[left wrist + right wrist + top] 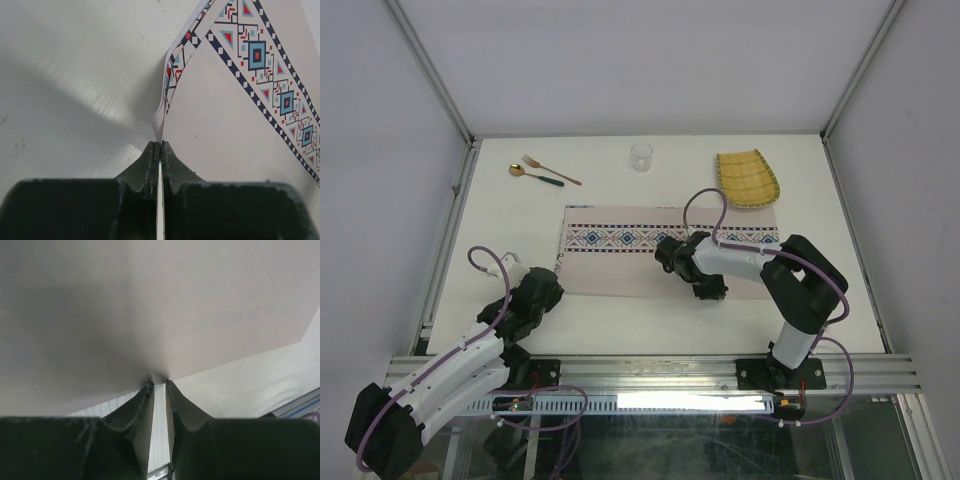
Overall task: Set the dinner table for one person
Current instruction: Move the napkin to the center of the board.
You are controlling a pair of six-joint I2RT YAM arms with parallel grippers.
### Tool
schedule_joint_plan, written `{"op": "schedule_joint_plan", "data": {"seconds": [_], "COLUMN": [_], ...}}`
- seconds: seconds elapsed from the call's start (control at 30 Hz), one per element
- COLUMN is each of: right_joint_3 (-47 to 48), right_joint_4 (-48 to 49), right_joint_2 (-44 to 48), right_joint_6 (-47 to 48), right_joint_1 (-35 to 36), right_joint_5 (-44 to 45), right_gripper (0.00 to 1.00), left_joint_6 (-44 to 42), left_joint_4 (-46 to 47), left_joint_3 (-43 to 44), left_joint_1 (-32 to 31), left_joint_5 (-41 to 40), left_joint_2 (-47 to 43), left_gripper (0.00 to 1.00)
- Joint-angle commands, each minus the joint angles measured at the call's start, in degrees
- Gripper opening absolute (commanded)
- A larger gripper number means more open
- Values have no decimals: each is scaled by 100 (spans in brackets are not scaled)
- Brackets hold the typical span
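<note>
**Tools.** The left gripper has its jaws closed flat on the near left corner of the long pale cloth placemat with a blue-and-red patterned band. The thin edge runs between the fingers, and the corner stands lifted and curling. The right gripper has its jaws narrow, with the tips set on the placemat's near edge further right, where the cloth puckers. I judge this no pinch, though the contact lies partly in shadow.

**Surface.** The placemat lies across the middle of the dinner table, a large flat matte white rectangular tabletop. The table runs from the metal rail by the arm bases to the far wall, under everything in view.

**Handling, as judged.**
- The dinner table is rigid and fixed, a surface to work on and not a thing to grip.
- It looks smooth, so a light cloth should slide readily and may bunch if the two arms pull unevenly.
- The placemat is soft and light and sags where unsupported, so edges and corners are the proper holds.

**Far edge, apart from the cloth.**
- A copper-coloured metal fork lies at the far left, with a gold spoon with a dark handle just beside it.
- A small clear glass tumbler stands at the far centre. It is probably fragile and slippery.
- A yellow lattice-patterned dish sits at the far right, near the placemat's far right corner.
</note>
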State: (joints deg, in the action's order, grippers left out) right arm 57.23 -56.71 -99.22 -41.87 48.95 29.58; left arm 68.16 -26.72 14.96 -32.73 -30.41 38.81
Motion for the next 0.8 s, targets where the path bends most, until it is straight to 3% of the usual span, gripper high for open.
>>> {"op": "schedule_joint_plan", "data": {"seconds": [0.0,0.77], "right_joint_3": [114,646], "right_joint_4": [1257,1379], "right_joint_2": [-326,-864], "right_joint_6": [-126,379], "right_joint_1": [-52,-277], "right_joint_5": [47,227], "right_gripper": [21,20], "left_joint_6": [-49,-7], "left_joint_4": [-271,-307], "left_joint_3": [206,289], "left_joint_1": [-5,-2], "left_joint_5": [-666,-864], "left_joint_2": [-48,118], "left_gripper": [0,0]}}
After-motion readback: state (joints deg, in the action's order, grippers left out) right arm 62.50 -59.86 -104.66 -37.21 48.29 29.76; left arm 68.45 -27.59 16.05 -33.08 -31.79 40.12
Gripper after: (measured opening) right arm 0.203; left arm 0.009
